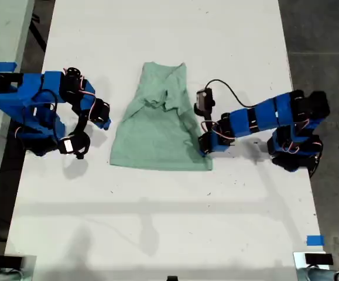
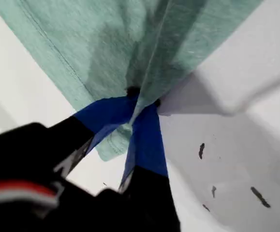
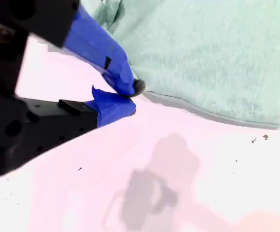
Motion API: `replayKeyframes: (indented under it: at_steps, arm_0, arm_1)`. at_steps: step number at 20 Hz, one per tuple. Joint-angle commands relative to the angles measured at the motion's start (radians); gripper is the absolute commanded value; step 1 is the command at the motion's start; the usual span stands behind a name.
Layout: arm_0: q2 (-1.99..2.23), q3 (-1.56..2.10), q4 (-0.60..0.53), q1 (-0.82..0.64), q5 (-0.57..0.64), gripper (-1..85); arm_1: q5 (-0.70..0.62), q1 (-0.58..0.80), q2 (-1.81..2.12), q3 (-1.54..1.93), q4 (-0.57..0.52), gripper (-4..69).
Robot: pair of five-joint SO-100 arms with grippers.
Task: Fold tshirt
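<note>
Mint tshirt [image 1: 160, 126] edge in my first tool [image 2: 135, 113] — second tool [image 3: 125, 99] slightly open, empty.

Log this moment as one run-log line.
first gripper: shut on tshirt edge | second gripper: off cloth, holding nothing | tshirt: partly folded

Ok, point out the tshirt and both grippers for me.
tshirt [image 1: 157, 137]: exterior view, flat lower body.
my first gripper [image 2: 132, 116]: first wrist view, jaws pinching cloth.
my second gripper [image 3: 125, 99]: second wrist view, between its tips.
</note>
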Motion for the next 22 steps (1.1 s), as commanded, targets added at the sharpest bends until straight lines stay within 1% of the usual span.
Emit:
replayKeyframes:
  at_steps: [1, 2, 5, 6, 8, 11, 15, 16, 17, 18, 19, 20, 21, 22]
  arm_0:
    - [0.04, -0.008, -0.014, 0.009, -0.011, 0.1]
    - [0.037, -0.008, -0.017, 0.009, -0.011, 0.1]
    - [0.031, -0.009, -0.029, 0.009, -0.011, 0.1]
    - [0.031, -0.009, -0.031, 0.009, -0.011, 0.1]
    - [0.026, -0.009, -0.041, 0.009, -0.011, 0.1]
    - [0.008, -0.026, -0.044, 0.009, -0.005, 0.1]
    - [-0.015, -0.048, -0.046, 0.003, 0.005, 0.1]
    - [-0.015, -0.051, -0.046, 0.003, 0.005, 0.1]
    - [-0.018, -0.054, -0.046, 0.003, 0.005, 0.1]
    - [-0.02, -0.055, -0.044, 0.003, 0.005, 0.1]
    - [-0.021, -0.057, -0.044, 0.005, 0.005, 0.1]
    - [-0.023, -0.06, -0.044, 0.005, 0.003, 0.1]
    - [-0.026, -0.063, -0.046, 0.006, 0.0, 0.1]
    - [-0.032, -0.071, -0.046, 0.008, 0.0, 0.1]
  arm_1:
    - [-0.032, -0.002, 0.06, -0.1, 0.201, -2.2]
    - [-0.04, -0.012, 0.109, -0.15, 0.291, -2.2]
    - [-0.044, -0.035, 0.133, -0.367, 0.466, -2.3]
    - [-0.043, -0.038, 0.126, -0.442, 0.474, -2.3]
    - [-0.02, -0.028, 0.097, -0.531, 0.416, -2.3]
    - [0.038, 0.005, 0.023, -0.557, 0.216, -2.3]
    - [0.11, 0.043, -0.202, -0.572, -0.071, -2.3]
    - [0.112, 0.049, -0.267, -0.572, -0.143, -2.3]
    - [0.117, 0.051, -0.333, -0.581, -0.183, -2.3]
    - [0.126, 0.066, -0.408, -0.611, -0.186, -2.3]
    - [0.135, 0.075, -0.482, -0.65, -0.155, -0.5]
    - [0.13, 0.075, -0.543, -0.723, -0.087, 10.4]
    - [0.112, 0.067, -0.577, -0.801, -0.002, 24.4]
    - [0.094, 0.058, -0.574, -0.847, 0.057, 31.8]
